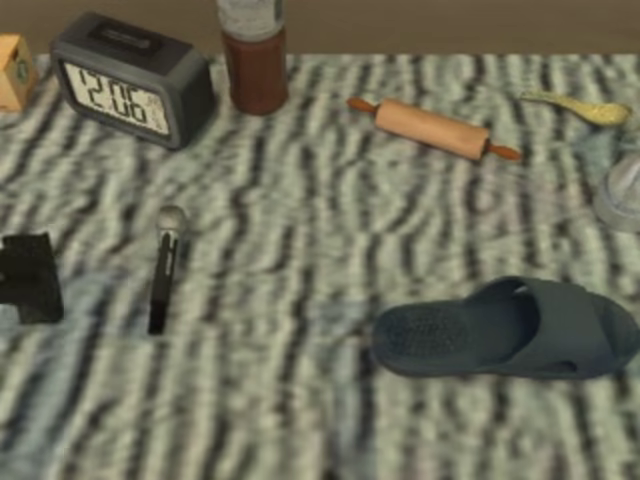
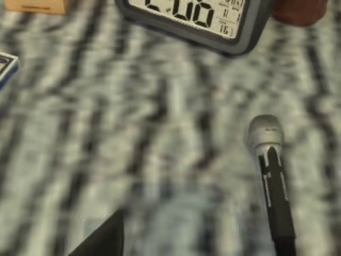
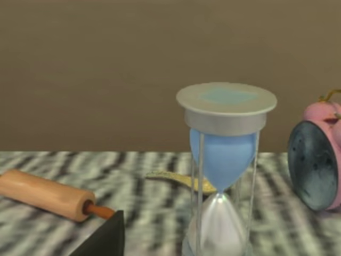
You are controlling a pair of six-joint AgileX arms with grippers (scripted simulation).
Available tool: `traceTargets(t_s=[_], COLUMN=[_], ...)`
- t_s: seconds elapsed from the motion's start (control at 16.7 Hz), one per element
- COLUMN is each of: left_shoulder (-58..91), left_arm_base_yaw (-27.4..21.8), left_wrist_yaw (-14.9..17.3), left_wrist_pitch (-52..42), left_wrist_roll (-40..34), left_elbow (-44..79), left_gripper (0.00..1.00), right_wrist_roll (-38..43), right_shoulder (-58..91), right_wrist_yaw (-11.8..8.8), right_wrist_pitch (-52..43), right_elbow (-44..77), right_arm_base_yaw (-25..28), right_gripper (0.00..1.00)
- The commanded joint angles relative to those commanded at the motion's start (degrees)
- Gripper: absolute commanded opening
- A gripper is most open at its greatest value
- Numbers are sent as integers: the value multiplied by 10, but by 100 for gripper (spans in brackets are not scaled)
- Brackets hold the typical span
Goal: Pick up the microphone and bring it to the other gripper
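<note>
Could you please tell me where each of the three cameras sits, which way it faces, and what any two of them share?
Top view: above the table, looking down on the microphone, clock, rolling pin and slipper; the left gripper shows at the left edge.
Left wrist view: low over the cloth, facing the microphone and clock; one dark fingertip shows.
Right wrist view: near table level, facing the hourglass and back wall; one fingertip shows.
Shared: microphone and clock in top and left wrist; rolling pin in top and right wrist.
</note>
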Motion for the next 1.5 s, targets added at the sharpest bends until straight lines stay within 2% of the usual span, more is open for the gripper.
traceTargets(t_s=[0.48, 0.78, 1.08, 1.5], left_shoulder=[471, 673, 748, 763], left_arm_base_yaw=[-57, -83, -93, -91], left_wrist_yaw=[10, 11, 7, 7], left_wrist_pitch=[-176, -271, -315, -291], left_wrist_roll=[-56, -79, -87, -86], left_elbow=[331, 471, 517, 507], left_gripper=[100, 100, 100, 100], right_wrist_roll=[0, 0, 0, 0], right_shoulder=[0, 0, 0, 0], right_wrist_yaw=[0, 0, 0, 0], right_wrist_pitch=[0, 0, 0, 0], right_elbow=[0, 0, 0, 0], right_arm_base_yaw=[0, 0, 0, 0], right_gripper=[100, 100, 100, 100])
